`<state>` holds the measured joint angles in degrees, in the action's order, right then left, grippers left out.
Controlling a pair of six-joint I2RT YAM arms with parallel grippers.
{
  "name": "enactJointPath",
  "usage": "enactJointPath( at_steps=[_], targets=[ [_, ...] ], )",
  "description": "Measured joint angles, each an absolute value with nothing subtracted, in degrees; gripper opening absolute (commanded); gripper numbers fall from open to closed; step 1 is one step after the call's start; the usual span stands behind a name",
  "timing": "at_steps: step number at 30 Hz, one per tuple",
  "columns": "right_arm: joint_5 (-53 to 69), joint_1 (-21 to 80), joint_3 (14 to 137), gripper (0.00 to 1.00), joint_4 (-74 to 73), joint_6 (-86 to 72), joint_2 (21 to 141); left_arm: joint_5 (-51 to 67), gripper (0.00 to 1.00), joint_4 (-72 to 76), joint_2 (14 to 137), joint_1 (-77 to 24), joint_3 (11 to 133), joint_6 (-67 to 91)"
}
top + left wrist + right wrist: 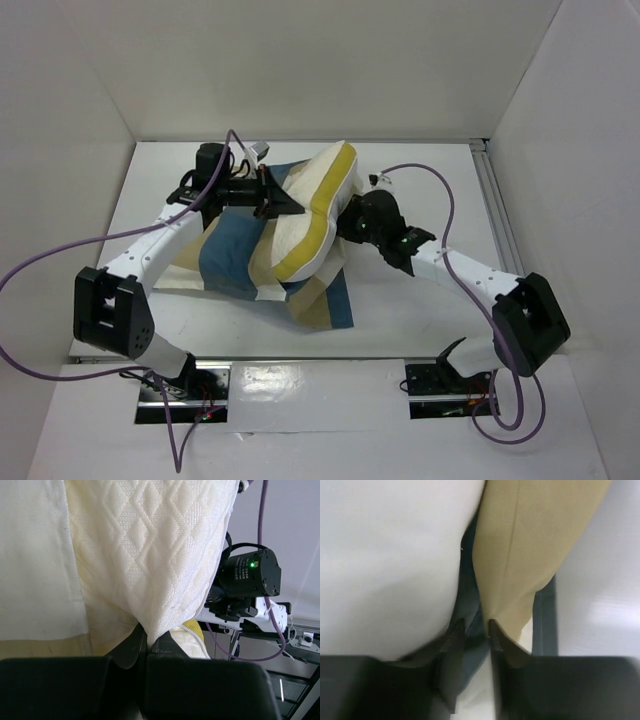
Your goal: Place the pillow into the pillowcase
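Left gripper: jaws pinched together on a fold of the quilted cream face of the pillow, seen clearly in the left wrist view. Right gripper: jaws nearly together at the tan and blue cloth; still closing on a layer of the pillowcase, probably near its mouth, though the opening itself is not visible.

Position: pillowcase lies crumpled flat on the table between the two arms. Pillow is held tilted above it, yellow edge facing up and right, far end raised, near end dipping against the checked cloth.

Progress: left grasp in place, right gripper still closing. Almost all of the pillow shows outside the case; whether the near corner has entered cannot be told. Judged early stage.

Remaining: open the mouth, feed the pillow in along its full length, pull the case over the far end.
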<state>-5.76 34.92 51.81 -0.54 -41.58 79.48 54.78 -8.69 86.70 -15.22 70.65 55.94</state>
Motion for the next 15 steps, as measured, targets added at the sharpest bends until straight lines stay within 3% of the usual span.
enactJointPath(
  at_steps=[3,6,13,15],
  targets=[
    [-5.9,35.2,51.8,0.14,0.2,-42.9,80.8,54.8,0.00,-8.7,86.3,-14.9,70.7,56.4],
    [-7.6,35.8,51.8,0.14,-0.3,-43.9,82.4,54.6,0.00,-9.0,86.1,-14.6,70.9,56.6],
    [-14.5,38.9,51.1,0.22,-1.6,-45.4,78.4,54.6,0.00,-9.1,85.8,-13.7,71.0,57.1],
    [-15.9,39.5,51.1,0.29,-1.9,-45.4,76.9,54.6,0.00,-9.0,85.7,-13.5,71.0,57.1]
  ],
)
